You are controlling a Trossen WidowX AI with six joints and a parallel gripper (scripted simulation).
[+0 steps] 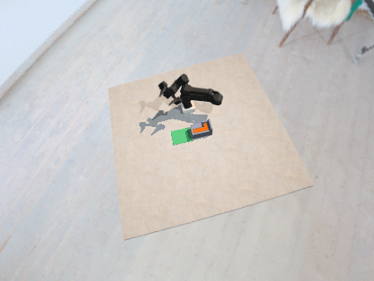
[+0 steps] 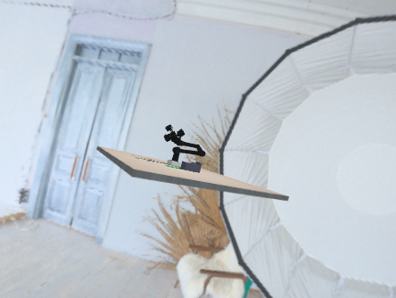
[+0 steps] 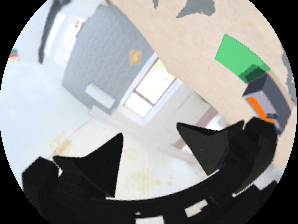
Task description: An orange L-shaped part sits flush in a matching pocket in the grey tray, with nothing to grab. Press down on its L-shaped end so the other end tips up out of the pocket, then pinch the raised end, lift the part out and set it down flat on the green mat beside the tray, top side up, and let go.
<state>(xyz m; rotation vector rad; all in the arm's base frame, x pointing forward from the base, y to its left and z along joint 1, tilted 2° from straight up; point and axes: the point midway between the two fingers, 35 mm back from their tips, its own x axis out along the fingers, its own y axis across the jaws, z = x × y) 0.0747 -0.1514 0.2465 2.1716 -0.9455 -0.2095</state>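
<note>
The orange L-shaped part [image 1: 200, 129] [image 3: 256, 107] lies in the pocket of the grey tray [image 1: 203, 135] [image 2: 191, 167] [image 3: 274, 95]. It looks level, with its L-shaped end toward the tray's right side in the top view. The green mat [image 1: 178, 136] [image 3: 238, 56] lies flat beside the tray, with no part on it. My gripper [image 1: 166, 99] [image 3: 150, 130] is open and empty, raised in the air behind and to the left of the tray in the top view, well away from the part. In the wrist view one finger hides a little of the tray's near end.
The arm's pale base [image 1: 188, 109] [image 2: 173, 163] stands just behind the tray and mat. The arm's upper links [image 1: 202, 94] reach out to the right above the board [image 1: 219, 181] [image 2: 223, 183]. The board's edges lie well beyond the tray.
</note>
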